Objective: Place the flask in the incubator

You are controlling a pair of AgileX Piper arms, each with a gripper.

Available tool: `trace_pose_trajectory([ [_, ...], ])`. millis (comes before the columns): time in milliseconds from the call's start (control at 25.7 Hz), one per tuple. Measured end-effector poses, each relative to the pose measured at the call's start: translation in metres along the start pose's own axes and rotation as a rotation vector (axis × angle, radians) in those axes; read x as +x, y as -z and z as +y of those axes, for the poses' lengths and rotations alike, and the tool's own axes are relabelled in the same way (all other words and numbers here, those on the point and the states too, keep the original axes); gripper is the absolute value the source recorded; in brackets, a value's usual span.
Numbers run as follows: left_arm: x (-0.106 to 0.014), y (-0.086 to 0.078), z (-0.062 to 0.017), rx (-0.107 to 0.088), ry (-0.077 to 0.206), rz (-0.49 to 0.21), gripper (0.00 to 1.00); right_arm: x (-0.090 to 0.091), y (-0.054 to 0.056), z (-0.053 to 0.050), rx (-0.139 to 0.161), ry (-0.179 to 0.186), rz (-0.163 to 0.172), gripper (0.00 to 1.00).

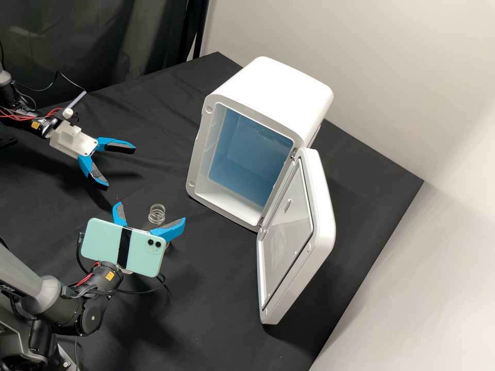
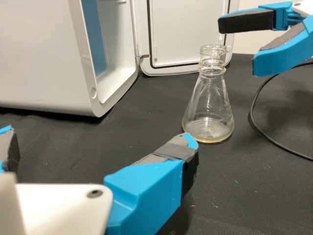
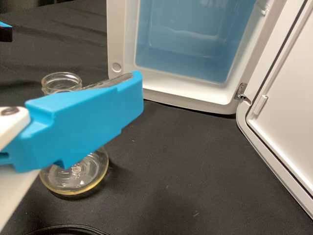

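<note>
**Grasp step: right hand (image 1: pixel 149 216) open, one finger on either side of the clear glass conical flask (image 1: pixel 157 213).**
The flask stands upright on the black table (image 1: pixel 216 309), at 8 o'clock from the white, blue-lined incubator (image 1: pixel 247 154), whose door (image 1: pixel 296 232) stands open. I would centre the fingers on the neck, close gently, then lift straight up. The left hand (image 1: pixel 109 161) is open at 10 o'clock from the flask.

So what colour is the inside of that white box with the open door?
The incubator is light blue inside; the high view shows it best.
</note>
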Motion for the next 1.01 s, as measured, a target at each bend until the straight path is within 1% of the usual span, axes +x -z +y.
trace_pose_trajectory([
  [78,0.0,0.0,0.0,0.0,0.0,0.0,1.0,0.0,0.0,0.0,0.0,0.0,0.0,1.0],
  [194,0.0,0.0,0.0,0.0,0.0,0.0,1.0,0.0,-0.001,-0.001,0.01,0.005,-0.001,1.0],
  [233,0.0,0.0,0.0,0.0,0.0,0.0,1.0,0.001,-0.003,-0.002,0.023,0.011,-0.003,1.0],
  [272,0.0,0.0,0.0,0.0,0.0,0.0,1.0,0.001,-0.004,-0.002,0.026,0.016,-0.005,1.0],
  [311,0.0,0.0,0.0,0.001,0.0,-0.001,1.0,0.002,-0.006,-0.004,0.037,0.025,-0.007,1.0],
  [389,0.0,0.0,0.0,0.0,0.0,0.0,1.0,0.004,-0.009,-0.006,0.043,0.038,-0.011,1.0],
  [428,0.0,0.0,0.0,0.0,0.0,0.0,1.0,0.005,-0.011,-0.008,0.045,0.052,-0.009,1.0],
  [505,-0.001,0.0,0.0015,0.004,-0.006,-0.003,1.0,0.007,-0.013,-0.012,0.038,0.077,-0.002,1.0],
  [583,-0.002,-0.001,0.0044,0.0,-0.015,-0.018,1.0,0.009,-0.015,-0.015,0.037,0.098,0.004,1.0],
  [661,-0.003,-0.001,0.0059,0.005,-0.02,-0.022,1.0,0.01,-0.015,-0.017,0.039,0.109,0.007,1.0],
  [739,-0.004,0.001,0.0075,0.006,-0.027,-0.016,1.0,0.011,-0.015,-0.018,0.033,0.119,0.015,1.0],
  [855,-0.004,0.001,0.008,0.007,-0.029,-0.017,1.0,0.013,-0.013,-0.02,0.03,0.132,0.03,1.0],
  [933,-0.004,0.001,0.008,0.007,-0.029,-0.017,1.0,0.013,-0.013,-0.02,0.031,0.132,0.032,1.0],
  [1011,-0.004,0.001,0.008,0.007,-0.029,-0.017,1.0,0.015,-0.012,-0.019,0.036,0.121,0.03,1.0],
])
